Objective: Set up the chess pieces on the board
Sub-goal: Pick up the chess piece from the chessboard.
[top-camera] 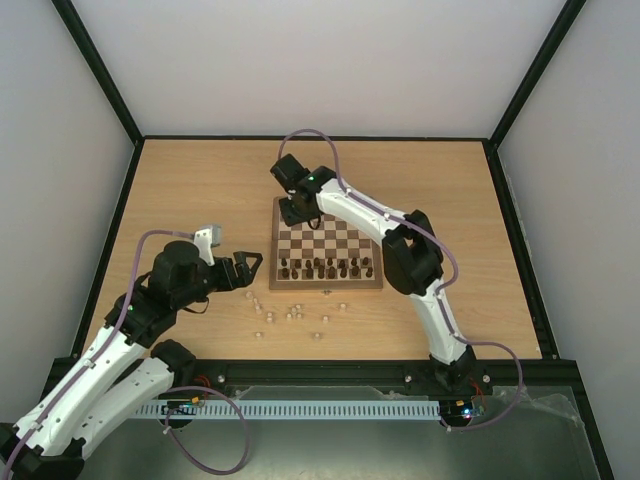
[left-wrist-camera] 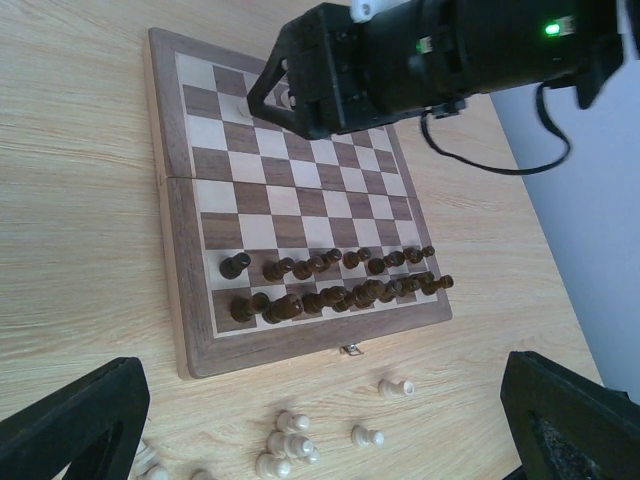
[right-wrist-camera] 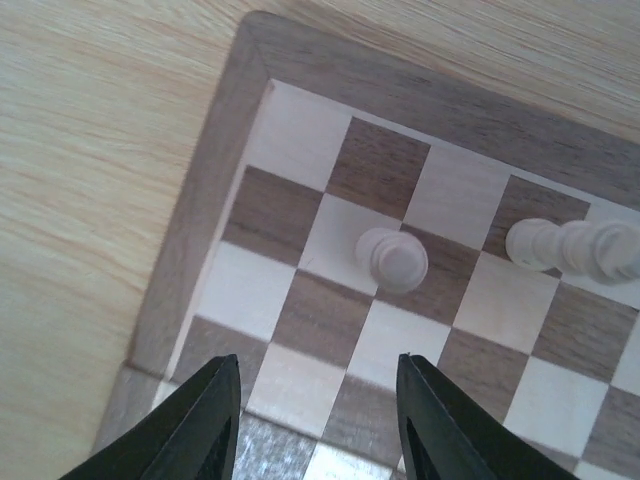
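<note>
The board (top-camera: 340, 235) lies mid-table with dark brown pieces (top-camera: 327, 268) in its two near rows. Several pale chess pieces (top-camera: 292, 315) lie scattered on the table in front of it, also in the left wrist view (left-wrist-camera: 290, 440). My right gripper (top-camera: 291, 212) is open and empty over the board's far left corner (right-wrist-camera: 200, 230). Just beyond its fingertips (right-wrist-camera: 318, 365) a pale pawn (right-wrist-camera: 392, 258) stands on the board, and another pale piece (right-wrist-camera: 575, 245) is to its right. My left gripper (top-camera: 250, 272) is open and empty, left of the board's near corner, above the loose pieces (left-wrist-camera: 325, 375).
The board's metal clasp (left-wrist-camera: 350, 349) faces the near edge. The right arm (top-camera: 410, 255) arches over the board's right side. Its wrist (left-wrist-camera: 420, 60) hangs above the far rows in the left wrist view. Black frame posts and white walls bound the table.
</note>
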Robot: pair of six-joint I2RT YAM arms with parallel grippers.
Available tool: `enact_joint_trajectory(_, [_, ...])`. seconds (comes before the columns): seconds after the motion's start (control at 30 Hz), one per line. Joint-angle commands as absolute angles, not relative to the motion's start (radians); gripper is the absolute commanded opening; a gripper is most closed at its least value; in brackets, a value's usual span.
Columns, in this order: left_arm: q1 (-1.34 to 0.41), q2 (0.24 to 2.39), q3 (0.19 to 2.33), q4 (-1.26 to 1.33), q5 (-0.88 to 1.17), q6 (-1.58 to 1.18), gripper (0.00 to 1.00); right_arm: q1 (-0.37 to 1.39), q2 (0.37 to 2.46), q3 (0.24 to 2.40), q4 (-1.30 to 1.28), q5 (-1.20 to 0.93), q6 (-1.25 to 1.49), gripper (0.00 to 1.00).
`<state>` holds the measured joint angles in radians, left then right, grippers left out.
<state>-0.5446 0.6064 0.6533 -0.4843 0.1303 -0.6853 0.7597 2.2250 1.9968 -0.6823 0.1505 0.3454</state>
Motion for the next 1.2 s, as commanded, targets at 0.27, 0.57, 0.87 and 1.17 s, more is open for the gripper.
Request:
enact_joint_trajectory(0.27, [-0.539,0.603,0.664,-0.484,0.129,-0.684,0.99,0.758,2.347,2.181,-0.784,0.284,0.354,0.44])
enact_joint_trajectory(0.57, [-0.538,0.607,0.666,-0.483,0.130,-0.680,0.99,0.753,2.404,2.230,-0.810,0.308,0.351,0.43])
enact_joint_trajectory(0.87, [-0.538,0.613,0.673,-0.485,0.129,-0.678,1.00,0.742,2.416,2.234,-0.804,0.285,0.348,0.24])
enact_joint_trajectory(1.17, [-0.538,0.618,0.674,-0.483,0.129,-0.676,0.99,0.736,2.376,2.215,-0.781,0.243,0.338,0.04])
